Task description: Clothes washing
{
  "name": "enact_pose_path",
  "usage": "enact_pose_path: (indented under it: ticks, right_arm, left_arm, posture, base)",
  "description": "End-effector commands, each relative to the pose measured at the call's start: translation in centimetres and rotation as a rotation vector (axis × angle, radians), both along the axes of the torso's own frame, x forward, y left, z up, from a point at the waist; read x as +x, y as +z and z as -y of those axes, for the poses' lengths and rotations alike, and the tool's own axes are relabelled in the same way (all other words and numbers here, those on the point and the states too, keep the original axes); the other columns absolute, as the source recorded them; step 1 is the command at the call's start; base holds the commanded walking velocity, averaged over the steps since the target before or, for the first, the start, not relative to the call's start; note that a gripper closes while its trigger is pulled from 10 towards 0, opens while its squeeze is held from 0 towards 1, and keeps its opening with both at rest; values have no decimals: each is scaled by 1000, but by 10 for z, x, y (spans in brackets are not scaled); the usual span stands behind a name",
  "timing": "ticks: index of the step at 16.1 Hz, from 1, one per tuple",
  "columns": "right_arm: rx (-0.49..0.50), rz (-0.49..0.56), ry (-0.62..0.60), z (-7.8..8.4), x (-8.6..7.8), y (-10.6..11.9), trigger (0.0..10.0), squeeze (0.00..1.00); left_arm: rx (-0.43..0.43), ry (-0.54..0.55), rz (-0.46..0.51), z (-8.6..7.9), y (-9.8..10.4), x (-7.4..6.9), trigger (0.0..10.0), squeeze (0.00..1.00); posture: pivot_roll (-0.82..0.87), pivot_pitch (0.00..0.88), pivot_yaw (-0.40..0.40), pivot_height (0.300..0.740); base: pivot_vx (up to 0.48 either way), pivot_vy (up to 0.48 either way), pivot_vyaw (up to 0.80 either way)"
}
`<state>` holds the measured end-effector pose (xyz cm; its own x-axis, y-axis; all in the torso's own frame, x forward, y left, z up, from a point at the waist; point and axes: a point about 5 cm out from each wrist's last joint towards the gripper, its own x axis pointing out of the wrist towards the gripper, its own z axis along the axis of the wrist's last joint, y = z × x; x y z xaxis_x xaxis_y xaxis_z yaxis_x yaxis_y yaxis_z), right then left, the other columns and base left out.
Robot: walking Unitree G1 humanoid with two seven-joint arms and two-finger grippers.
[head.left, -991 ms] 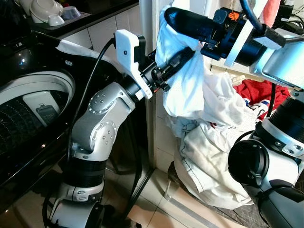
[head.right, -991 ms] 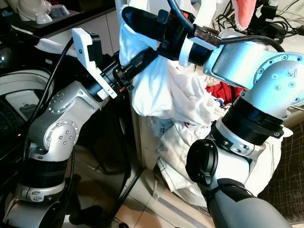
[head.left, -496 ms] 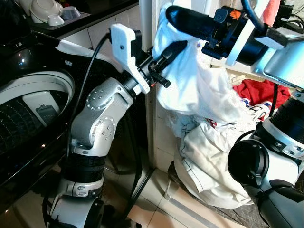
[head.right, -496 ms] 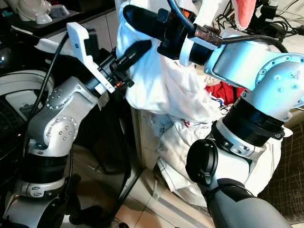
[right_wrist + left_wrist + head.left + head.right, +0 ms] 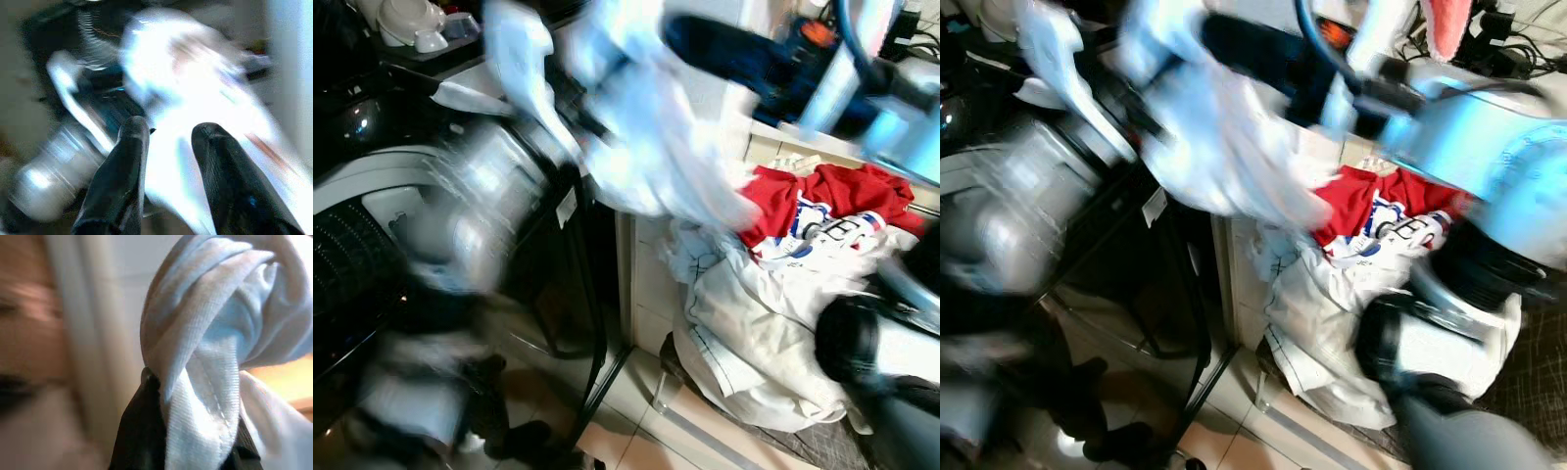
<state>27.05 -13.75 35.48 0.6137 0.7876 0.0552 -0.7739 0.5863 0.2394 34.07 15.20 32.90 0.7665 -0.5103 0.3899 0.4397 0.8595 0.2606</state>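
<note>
Step in hand, as I judge it: carrying a white garment [image 5: 646,166] from the laundry pile [image 5: 754,333] toward the washing machine drum [image 5: 352,264] at the left edge of the head view.

Left fingers [image 5: 142,431]: clamped on a twisted fold of the white garment; in the left wrist view the cloth wraps over and around the black fingers, seam visible at centre frame.

Right fingers [image 5: 168,171]: apart, with a clear gap between the two black fingers in the right wrist view; the white cloth lies beyond and between them. I cannot tell whether they bear on it.

Garment position: upper centre of the head views, hanging above the pile, between the two arms. A red shirt [image 5: 822,201] lies on top of the pile at right centre.

To do it well: keep the left clamp firm; lift high enough that the trailing hem clears the machine's rim; check that no part stays snagged in the pile or on the right fingers before swinging across.

Hard to make out: both arms and the upper garment are heavily blurred in the head views. The garment's lower hem cannot be separated from the pile. The drum opening is cut off at frame left.
</note>
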Motion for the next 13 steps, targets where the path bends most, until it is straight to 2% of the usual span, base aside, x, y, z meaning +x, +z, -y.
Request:
enact_pose_path:
  ticks: [1, 2, 3, 4, 5, 6, 7, 8, 9, 10, 12, 13]
  right_arm:
    - [-86, 2, -10, -1, -4, -7, 10000, 0]
    - [-110, 1, -25, 1, -5, -10, 10000, 0]
    - [-121, -1, -33, 1, -7, -15, 10000, 0]
    - [-125, -2, -36, -1, -8, -18, 10000, 0]
    - [-137, -5, -39, -4, -9, -22, 10000, 0]
    - [-164, -9, -48, -8, -9, -29, 10000, 0]
    - [-177, -16, -56, -11, -7, -36, 10000, 0]
    - [-176, -19, -62, -13, -6, -39, 10000, 0]
    - [-188, -30, -78, -17, -4, -46, 10000, 0]
    - [-202, -47, -87, -21, -4, -53, 10000, 0]
    - [-214, -66, -84, -25, -5, -60, 10000, 0]
    - [-226, -76, -74, -28, -8, -66, 10000, 0]
  left_arm:
    - [47, 181, 102, -23, 26, 4, 0, 0]
    - [108, 334, 126, -39, 37, 9, 0, 0]
    - [326, 715, 187, -75, 54, 17, 0, 0]
    - [429, 857, 227, -88, 59, 17, 0, 0]
    - [502, 951, 208, -99, 58, 21, 0, 0]
    - [472, 935, 109, -98, 40, 33, 0, 0]
    - [433, 903, -49, -95, 7, 49, 549, 0]
    - [404, 891, -127, -95, -11, 54, 9176, 0]
    - [333, 898, -274, -98, -45, 62, 10000, 0]
    - [346, 947, -371, -103, -72, 64, 10000, 0]
    - [373, 985, -441, -108, -90, 63, 10000, 0]
    - [409, 1025, -459, -113, -98, 61, 10000, 973]
  posture:
    - [-44, 0, 63, 740]
    - [-44, 0, 63, 740]
    - [-47, 0, 74, 740]
    - [-49, 0, 78, 740]
    - [-47, 0, 81, 740]
    - [-46, 0, 82, 740]
    - [-44, 0, 83, 740]
    - [-44, 0, 83, 740]
    - [-46, 0, 84, 740]
    - [-46, 0, 83, 740]
    - [-46, 0, 83, 740]
    - [-54, 0, 88, 740]
  base:
    - [0, 0, 0]
    - [0, 0, 0]
    - [0, 0, 0]
    - [0, 0, 0]
    - [0, 0, 0]
    - [0, 0, 0]
    - [0, 0, 0]
    - [0, 0, 0]
    - [0, 0, 0]
    - [0, 0, 0]
    - [0, 0, 0]
    - [0, 0, 0]
